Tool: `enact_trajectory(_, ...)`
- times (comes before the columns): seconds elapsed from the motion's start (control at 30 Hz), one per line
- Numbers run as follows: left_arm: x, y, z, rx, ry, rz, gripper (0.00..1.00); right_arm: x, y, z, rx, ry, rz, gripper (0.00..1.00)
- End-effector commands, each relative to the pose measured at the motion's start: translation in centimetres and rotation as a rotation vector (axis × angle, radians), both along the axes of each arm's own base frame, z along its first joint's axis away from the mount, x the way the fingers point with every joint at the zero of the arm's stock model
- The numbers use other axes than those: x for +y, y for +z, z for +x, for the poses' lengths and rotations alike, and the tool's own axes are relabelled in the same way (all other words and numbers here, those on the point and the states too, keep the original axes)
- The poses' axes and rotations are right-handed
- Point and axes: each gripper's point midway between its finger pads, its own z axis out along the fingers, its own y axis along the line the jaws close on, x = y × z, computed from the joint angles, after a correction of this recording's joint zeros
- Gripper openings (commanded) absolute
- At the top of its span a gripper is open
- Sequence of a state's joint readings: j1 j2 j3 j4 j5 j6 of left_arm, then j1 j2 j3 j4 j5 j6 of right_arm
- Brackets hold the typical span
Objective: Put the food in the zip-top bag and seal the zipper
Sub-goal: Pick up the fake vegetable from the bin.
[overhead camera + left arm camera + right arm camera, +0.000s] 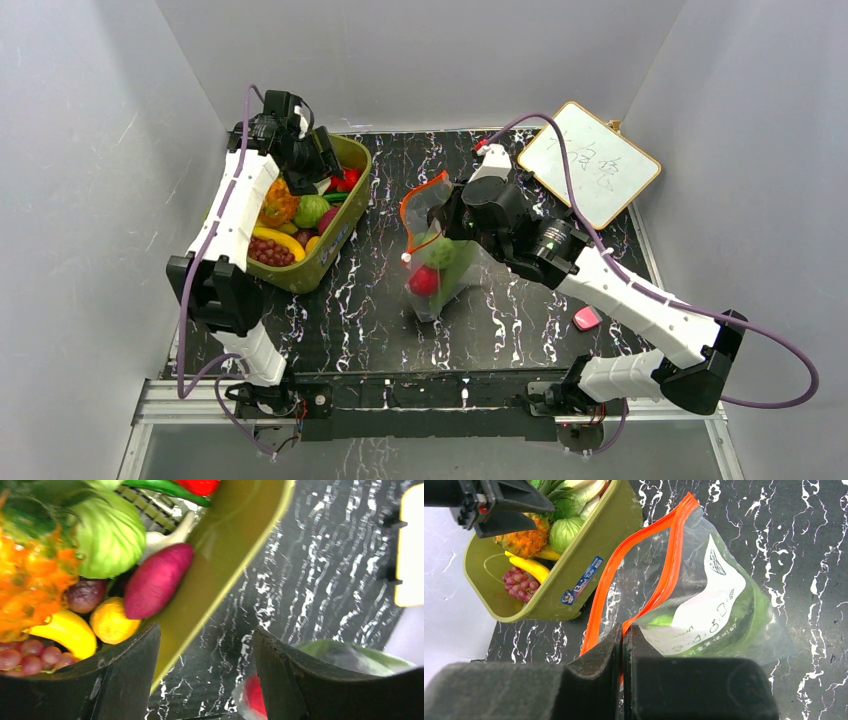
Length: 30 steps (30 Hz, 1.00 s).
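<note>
The left gripper [205, 680] hangs over the olive-green tub [345, 235] with its two dark fingers [125, 680] spread wide and nothing between them. Its wrist view is close and partly blurred, and the fingers cut off the lower edge. Just beyond the left fingertip, inside the tub, lie a pale green cabbage [110, 535], a purple-red oblong piece [157, 580], a yellow round piece [112, 622], a banana [67, 630] and grapes [27, 655], and beside them an orange spiky piece [30, 580] is too blurred to name. The right gripper [622, 635] has its fingers pressed together on the zipper [664, 555], the red-orange strip along the mouth of the zip-top bag [729, 570]. One lip of the strip runs into the clamped pads while the other passes just beside them, so the mouth gapes ahead of the fingertips. The bag hangs below this gripper, its bottom resting on the black marbled table [520, 330], well apart from the tub. Through the crinkled plastic the top view shows a green piece [437, 250] above a red round piece [424, 280]. In the right wrist view a white label [709, 600] hides most of the contents and only green shows. The slider tab cannot be made out there. A white framed board [590, 165] lies beyond the right gripper, and a small pink object [587, 318] beside its forearm is too small to identify
</note>
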<state>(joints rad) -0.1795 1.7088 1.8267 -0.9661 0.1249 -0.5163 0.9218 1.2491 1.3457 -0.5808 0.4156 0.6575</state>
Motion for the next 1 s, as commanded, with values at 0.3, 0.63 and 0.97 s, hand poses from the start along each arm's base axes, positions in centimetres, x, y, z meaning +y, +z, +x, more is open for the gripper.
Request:
enact_trajectory(0.3,4.2,-4.4,-0.2,0.106,0.124,0.182,0.71,0.7,4.7,0.3,-0.084,0.034,0.048,0.0)
enact_trajectory(0.63,5.8,-6.9,-2.2,0.158,0.117,0.253,0.75,0.9,4.3,0.0,-0.055,0.048,0.037,0.0)
enact_trajectory(0.97,3.5,-9.4,-1.1,0.207,0.107,0.138,0.78,1.2,4.6,0.3,-0.048,0.038,0.048,0.0)
